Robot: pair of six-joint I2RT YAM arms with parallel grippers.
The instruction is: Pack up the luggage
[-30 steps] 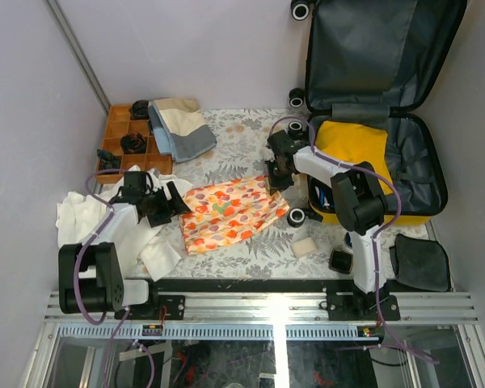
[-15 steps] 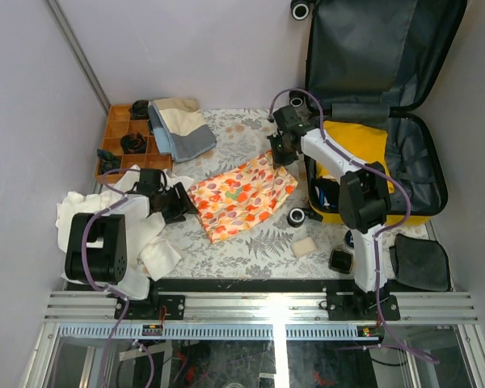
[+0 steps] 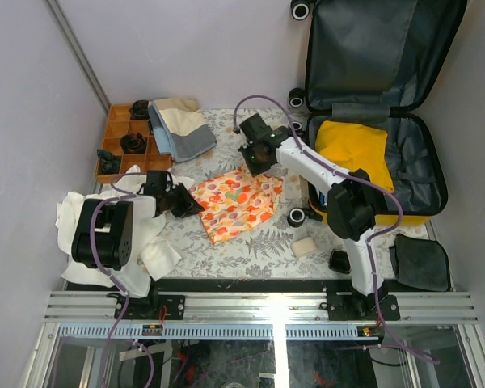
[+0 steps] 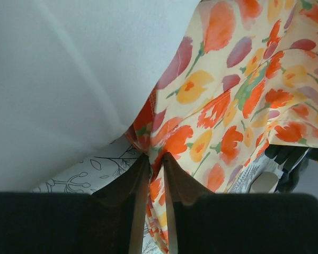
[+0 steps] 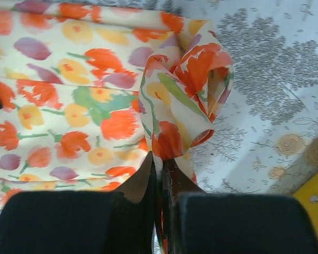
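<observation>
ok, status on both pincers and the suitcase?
Both shut on the floral cloth: left pincer at one edge, right pincer at the opposite. Open suitcase holds a yellow garment; floral cloth not in yet. Loose white cloth bunched beside left pincer.

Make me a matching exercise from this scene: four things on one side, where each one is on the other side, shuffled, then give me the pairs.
Things
1. floral cloth
2. yellow garment
3. orange tray
4. white cloth

Places
A. inside the open luggage
B. far left corner of the table, folded clothes partly over it
C. crumpled at the near left
D. mid-table, pinched by the left gripper and the right gripper

Pairs: 1-D, 2-A, 3-B, 4-C
</observation>
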